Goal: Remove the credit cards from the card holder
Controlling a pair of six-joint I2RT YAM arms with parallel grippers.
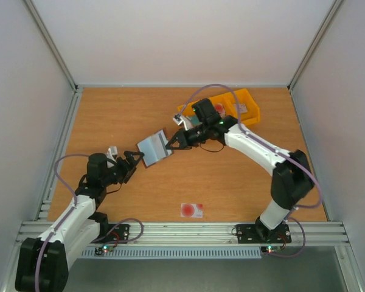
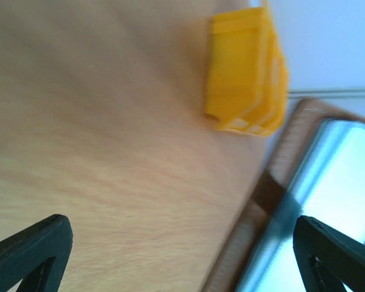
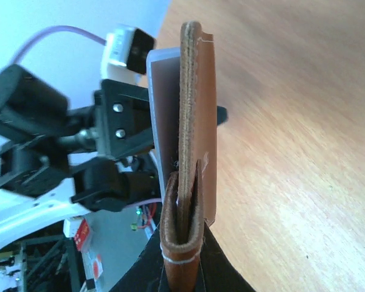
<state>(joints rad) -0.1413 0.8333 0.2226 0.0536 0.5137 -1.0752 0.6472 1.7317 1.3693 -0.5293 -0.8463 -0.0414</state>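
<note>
The brown leather card holder [image 1: 154,146] hangs above the table, its grey-blue lining facing up. My right gripper [image 1: 172,143] is shut on its right end; in the right wrist view the card holder [image 3: 191,121] stands edge-on, with its folded end pinched in my right gripper [image 3: 182,267]. My left gripper [image 1: 135,159] stands open at the holder's left edge. In the left wrist view the card holder [image 2: 280,176] edge lies inside my left gripper [image 2: 182,255], near the right finger. One pale credit card [image 1: 191,210] with a red spot lies on the table near the front.
A yellow three-part bin [image 1: 231,109] stands at the back right, behind my right arm, and shows as the yellow bin [image 2: 246,79] in the left wrist view. White walls close in the wooden table [image 1: 243,182] on three sides.
</note>
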